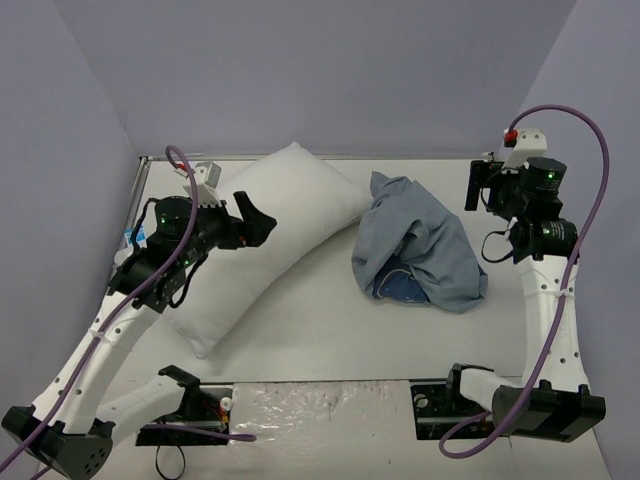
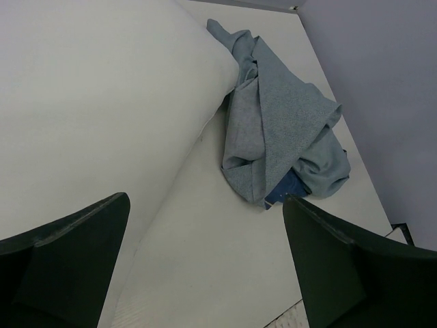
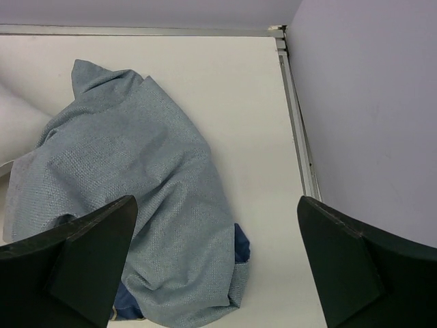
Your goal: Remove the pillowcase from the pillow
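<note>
The pillowcase (image 1: 425, 245) lies off the pillow, crumpled in a heap on the right half of the table (image 1: 310, 320), toward the far side. Its pale grey-blue face is turned outward. A small patch of darker blue shows at the near lower edge of the heap, clearest in my left wrist view (image 2: 280, 130) and my right wrist view (image 3: 136, 178).

The pillow (image 1: 270, 230) is bare white and lies diagonally across the left half of the table. One end points at the far right, the other at the near left. The far-left edge of the fabric heap touches the pillow's far-right end; my left wrist view shows the cloth pressed against the pillow (image 2: 89, 102) there.

My left gripper (image 1: 255, 222) sits over the middle of the pillow, pointing toward the heap. Its jaws stand wide apart with nothing between them, as my left wrist view confirms (image 2: 206, 201). It does not touch the pillow.

My right gripper (image 1: 478, 185) is raised near the far right corner of the table, beside the heap and apart from it. Its jaws are also spread wide and empty, looking down on the heap (image 3: 217, 201). The pillow shows only as a white sliver at the left edge of that view (image 3: 17, 123).
</note>
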Robot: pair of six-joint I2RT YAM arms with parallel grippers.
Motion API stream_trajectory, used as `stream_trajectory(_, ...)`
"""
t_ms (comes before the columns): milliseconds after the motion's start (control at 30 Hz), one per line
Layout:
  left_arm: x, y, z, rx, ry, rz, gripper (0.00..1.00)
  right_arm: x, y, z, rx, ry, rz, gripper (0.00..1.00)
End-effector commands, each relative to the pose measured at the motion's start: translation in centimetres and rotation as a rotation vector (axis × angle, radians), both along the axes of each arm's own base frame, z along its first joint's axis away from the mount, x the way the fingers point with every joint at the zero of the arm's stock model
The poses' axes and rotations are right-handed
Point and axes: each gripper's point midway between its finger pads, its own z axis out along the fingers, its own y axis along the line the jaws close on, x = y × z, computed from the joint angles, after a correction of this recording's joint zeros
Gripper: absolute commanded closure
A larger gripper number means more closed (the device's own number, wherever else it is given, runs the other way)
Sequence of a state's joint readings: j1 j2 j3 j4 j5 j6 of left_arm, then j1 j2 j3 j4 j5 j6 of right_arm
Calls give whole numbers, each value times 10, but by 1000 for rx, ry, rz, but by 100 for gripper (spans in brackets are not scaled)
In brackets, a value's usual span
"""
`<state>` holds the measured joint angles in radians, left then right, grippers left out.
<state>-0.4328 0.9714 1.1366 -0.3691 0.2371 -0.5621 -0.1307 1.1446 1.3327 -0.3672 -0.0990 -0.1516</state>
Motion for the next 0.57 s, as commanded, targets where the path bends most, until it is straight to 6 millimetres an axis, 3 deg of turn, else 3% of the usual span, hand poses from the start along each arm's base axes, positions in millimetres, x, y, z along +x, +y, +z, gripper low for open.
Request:
stream_trajectory(0, -3, 6, 6, 21, -47, 9, 6, -7, -9, 6, 3, -22, -68, 0)
stream_trajectory(433, -12, 17, -4, 31, -33, 48, 6, 0, -8, 0, 3, -8, -51, 3)
stream_trajectory(533, -14, 19, -2, 30, -39, 57, 6, 2, -7, -2, 15, -8, -51, 0)
